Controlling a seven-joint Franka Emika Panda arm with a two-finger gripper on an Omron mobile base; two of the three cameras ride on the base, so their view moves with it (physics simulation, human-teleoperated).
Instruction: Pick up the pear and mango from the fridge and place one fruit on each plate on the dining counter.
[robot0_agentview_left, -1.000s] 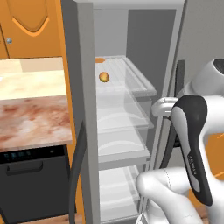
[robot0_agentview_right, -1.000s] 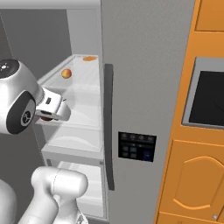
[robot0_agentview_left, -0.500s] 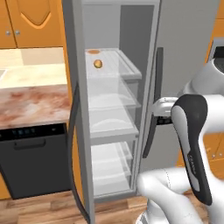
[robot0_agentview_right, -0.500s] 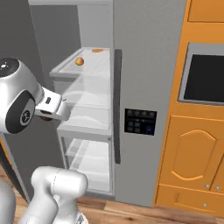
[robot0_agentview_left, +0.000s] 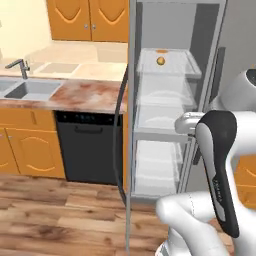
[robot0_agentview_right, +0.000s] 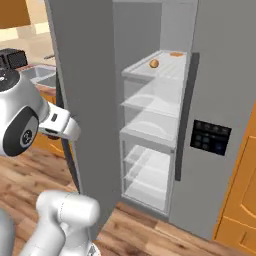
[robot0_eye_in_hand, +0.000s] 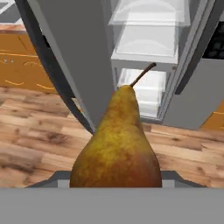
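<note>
The pear (robot0_eye_in_hand: 119, 148), brown-yellow with a thin stem, fills the middle of the hand view, and my gripper (robot0_eye_in_hand: 116, 177) is shut on it, its fingers showing at both sides of the fruit's base. The grey fridge (robot0_agentview_left: 165, 100) (robot0_agentview_right: 150, 130) stands open ahead, its door (robot0_eye_in_hand: 74, 57) edge-on toward me. The yellow-orange mango (robot0_agentview_left: 161, 60) (robot0_agentview_right: 154, 63) lies on the top glass shelf. My hand is well short of the shelves, at about the height of the lower ones. The plates and the dining counter are out of view.
Left of the fridge runs a marbled counter (robot0_agentview_left: 75, 95) with a sink (robot0_agentview_left: 30, 89), a faucet (robot0_agentview_left: 20, 65) and a black dishwasher (robot0_agentview_left: 87, 147) below. Orange cabinets (robot0_agentview_right: 240, 200) flank the fridge on the right. Wooden floor (robot0_eye_in_hand: 39, 131) lies in front.
The base has backed away from the fridge, so the fridge looks smaller and the sink counter and floor have come into view. The pear stays in the gripper.
</note>
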